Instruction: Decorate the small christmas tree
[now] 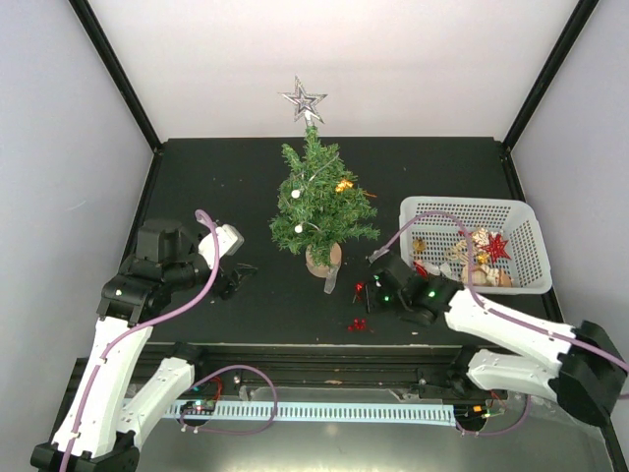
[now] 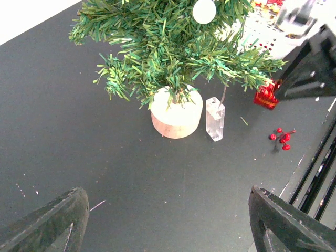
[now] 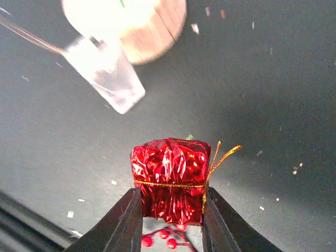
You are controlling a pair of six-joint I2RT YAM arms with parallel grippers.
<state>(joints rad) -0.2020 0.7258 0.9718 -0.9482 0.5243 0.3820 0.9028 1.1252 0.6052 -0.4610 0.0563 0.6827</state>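
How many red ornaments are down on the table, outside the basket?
2. A red foil gift box sits gripped by the right gripper, beside the base of the tree. A red berry sprig lies on the table nearer the arms. Others could be hidden behind the tree.

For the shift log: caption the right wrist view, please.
Right hand grips a crinkled red foil gift-box ornament tied with gold cord, blurred round wooden tree base behind.

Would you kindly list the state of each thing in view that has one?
small christmas tree: upright, partly decorated, star on top.
red gift box: pinched between the right tool's fingers.
right tool: closed on the red gift box.
left tool: open, empty.
basket: upright, holding ornaments.
berry sprig: lying loose, untouched.
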